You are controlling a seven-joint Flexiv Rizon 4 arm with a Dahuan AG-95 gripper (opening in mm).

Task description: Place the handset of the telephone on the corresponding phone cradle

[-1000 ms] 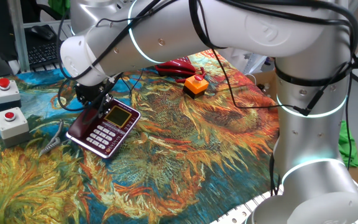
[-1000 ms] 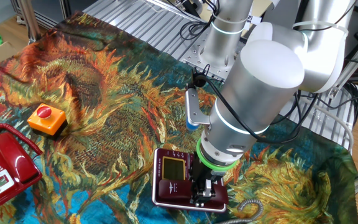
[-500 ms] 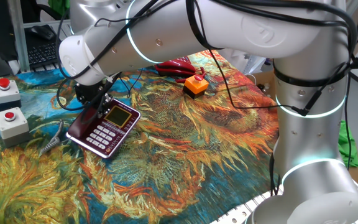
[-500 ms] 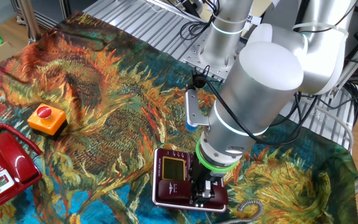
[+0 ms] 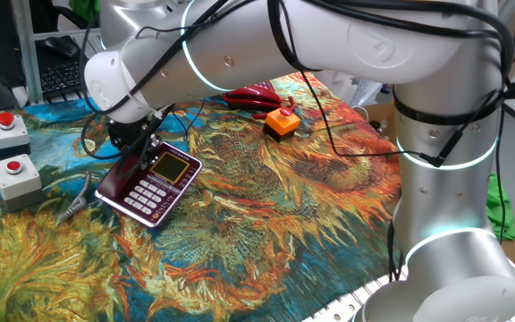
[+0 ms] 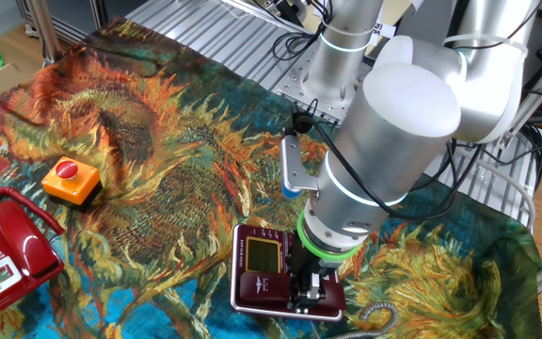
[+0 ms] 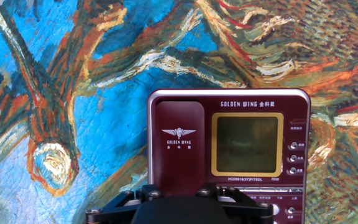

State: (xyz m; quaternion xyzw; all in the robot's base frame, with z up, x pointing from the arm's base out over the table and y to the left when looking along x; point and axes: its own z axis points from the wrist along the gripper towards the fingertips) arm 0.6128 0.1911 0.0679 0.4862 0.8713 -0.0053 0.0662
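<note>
The dark maroon telephone [image 7: 247,102] with its yellow screen [image 7: 247,144] lies flat on the sunflower cloth. It also shows in one fixed view [image 5: 155,183] and in the other [image 6: 262,268]. The maroon handset [image 7: 176,143] lies along the phone's left strip, covering the phone cradle. My gripper [image 7: 176,198] stands straight over the phone's near end with its jaws either side of the handset, shut on it. The arm hides part of the handset in the fixed views, where the gripper [image 5: 130,148] [image 6: 307,287] sits low on the phone. The grey coiled cord [image 5: 79,201] [image 6: 374,315] trails off the phone.
A bright red telephone [image 6: 3,250] [image 5: 253,94] sits at the cloth's edge, with an orange box with a red button [image 6: 71,179] [image 5: 282,122] beside it. Two grey boxes with red buttons [image 5: 7,130] [image 5: 14,173] stand near the maroon phone.
</note>
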